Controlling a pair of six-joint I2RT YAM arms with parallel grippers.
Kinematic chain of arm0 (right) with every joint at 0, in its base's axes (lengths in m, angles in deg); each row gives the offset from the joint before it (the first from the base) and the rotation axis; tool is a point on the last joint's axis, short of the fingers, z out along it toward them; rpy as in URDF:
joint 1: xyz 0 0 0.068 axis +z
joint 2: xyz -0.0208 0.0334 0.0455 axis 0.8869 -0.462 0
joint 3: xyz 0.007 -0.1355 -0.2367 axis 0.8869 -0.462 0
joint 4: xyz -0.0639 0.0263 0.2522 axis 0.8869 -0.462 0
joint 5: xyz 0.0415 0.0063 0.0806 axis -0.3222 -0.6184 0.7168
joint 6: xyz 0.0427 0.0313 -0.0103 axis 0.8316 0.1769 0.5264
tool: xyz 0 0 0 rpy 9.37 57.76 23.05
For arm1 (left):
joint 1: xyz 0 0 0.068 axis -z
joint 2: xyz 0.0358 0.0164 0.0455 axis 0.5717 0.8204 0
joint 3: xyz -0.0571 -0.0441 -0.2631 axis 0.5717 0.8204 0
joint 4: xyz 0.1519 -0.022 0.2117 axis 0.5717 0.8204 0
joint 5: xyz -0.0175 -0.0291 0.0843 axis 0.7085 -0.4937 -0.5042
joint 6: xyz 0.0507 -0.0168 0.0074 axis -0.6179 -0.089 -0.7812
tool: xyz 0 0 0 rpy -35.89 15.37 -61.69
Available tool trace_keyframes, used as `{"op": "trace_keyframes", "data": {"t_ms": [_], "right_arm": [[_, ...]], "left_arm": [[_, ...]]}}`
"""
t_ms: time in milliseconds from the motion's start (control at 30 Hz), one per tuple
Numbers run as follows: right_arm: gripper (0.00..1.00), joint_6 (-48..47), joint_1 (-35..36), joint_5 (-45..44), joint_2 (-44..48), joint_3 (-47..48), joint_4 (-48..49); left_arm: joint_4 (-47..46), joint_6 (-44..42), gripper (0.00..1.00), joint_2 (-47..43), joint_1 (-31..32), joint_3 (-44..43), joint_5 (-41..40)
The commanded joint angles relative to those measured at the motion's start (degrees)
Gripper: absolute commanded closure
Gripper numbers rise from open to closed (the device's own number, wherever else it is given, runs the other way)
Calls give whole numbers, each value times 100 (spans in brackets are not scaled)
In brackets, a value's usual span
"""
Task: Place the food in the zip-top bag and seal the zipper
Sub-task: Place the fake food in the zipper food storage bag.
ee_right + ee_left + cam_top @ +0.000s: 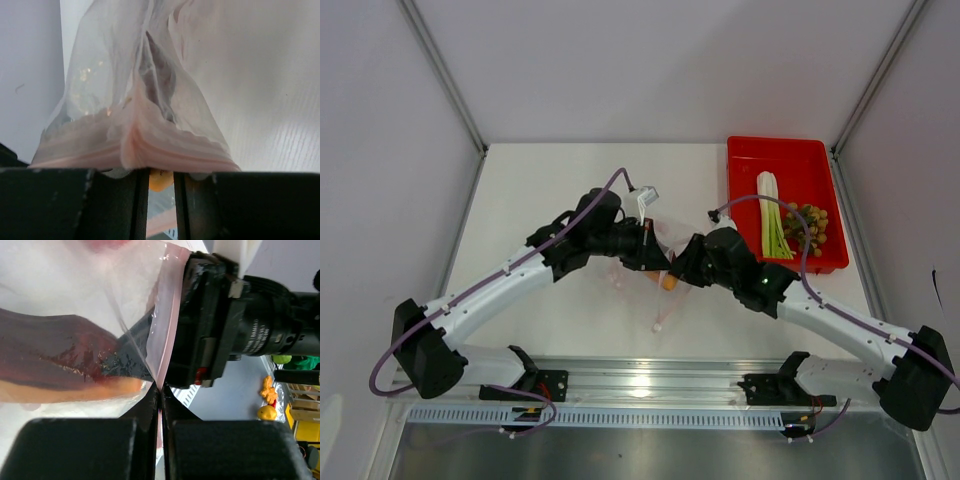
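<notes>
We see the left gripper (160, 390) pinching the clear plastic zip-top bag (165, 315) mid-frame and the right gripper reaching inside it; an orange-skinned dark-red wedge (60, 360) shows through it.

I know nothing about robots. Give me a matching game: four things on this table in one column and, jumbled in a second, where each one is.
Things:
1 leek stalk
2 grapes
3 dark-red wedge
4 clear bag

Places:
A pinched in the left hand
B in the red tray, on the side nearer the bag
C showing through clear plastic, mid-table
D in the red tray, on the side farther from the bag

Pairs: 1-B; 2-D; 3-C; 4-A
</notes>
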Motion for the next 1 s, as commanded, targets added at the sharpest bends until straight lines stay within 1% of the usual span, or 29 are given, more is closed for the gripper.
{"op": "trace_keyframes", "data": {"t_ms": [0, 67, 133, 167, 233, 267, 333, 367, 433, 467, 633, 767, 800, 833, 900, 933, 967], "right_arm": [[100, 148, 105, -471, -174, 157, 739], [99, 130, 106, -489, -272, 104, 844], [94, 86, 132, -410, -386, 60, 932], [81, 86, 141, -314, -430, 34, 958], [62, 16, 132, -234, -465, 51, 924], [49, -36, 141, -217, -465, 60, 863], [41, -142, 132, -225, -439, 121, 688], [34, -169, 141, -251, -361, 130, 608], [30, -274, 141, -365, -255, 148, 493], [29, -292, 141, -401, -133, 148, 362], [31, -415, 141, -445, 395, 148, -51], [36, -520, 141, -419, 975, 156, -456], [37, -564, 150, -418, 1237, 174, -552], [39, -590, 141, -427, 1379, 191, -797], [40, -705, 141, -663, 1834, 270, -1096], [40, -748, 132, -812, 1968, 323, -1455], [40, -879, 123, -1197, 2108, 410, -1632]], "left_arm": [[-272, 191, 99, -223, 82, 17, 189], [-298, 218, 99, -276, 90, 70, 207], [-307, 218, 99, -302, 90, 61, 172], [-290, 218, 99, -302, 90, 52, 163], [-272, 209, 100, -311, 90, 61, 145], [-263, 209, 100, -311, 82, 61, 136], [-272, 201, 99, -294, 90, 79, 110], [-246, 192, 100, -294, 82, 87, 75], [-211, 148, 100, -276, 90, 79, 14], [-158, 122, 100, -276, 82, 52, -82], [70, -72, 100, -276, 73, 9, -373], [176, -168, 99, -285, 64, 8, -523], [194, -177, 100, -276, 55, 17, -532], [194, -195, 99, -267, 47, 17, -523], [202, -221, 99, -250, 29, 61, -532], [194, -221, 99, -250, 20, 70, -532], [185, -230, 99, -250, 3, 113, -532]]}}
